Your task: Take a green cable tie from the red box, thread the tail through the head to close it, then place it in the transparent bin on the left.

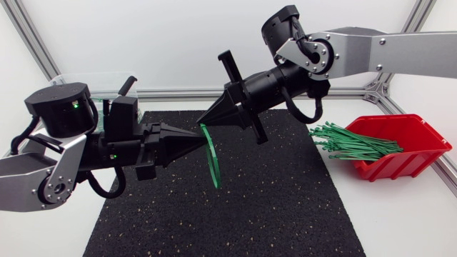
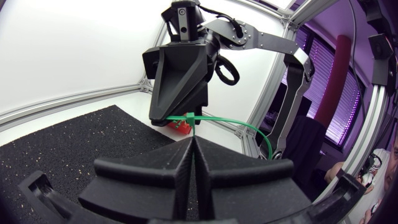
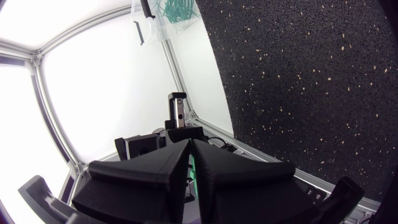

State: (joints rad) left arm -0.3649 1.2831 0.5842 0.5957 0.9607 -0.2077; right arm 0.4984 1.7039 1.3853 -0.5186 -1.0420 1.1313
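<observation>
Green cable tie point(image 1: 214, 163) | loop hangs | gripped by left claw point(image 1: 200, 141), right claw point(image 1: 201, 123)

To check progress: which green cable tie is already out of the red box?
The curved tie at the tips of the left gripper and right gripper, above the black mat; the others lie in the red box and the transparent bin.

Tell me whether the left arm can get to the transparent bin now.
Probably yes: the transparent bin sits just behind it, nothing between. But the right gripper also grips the cable tie the left gripper holds.
</observation>
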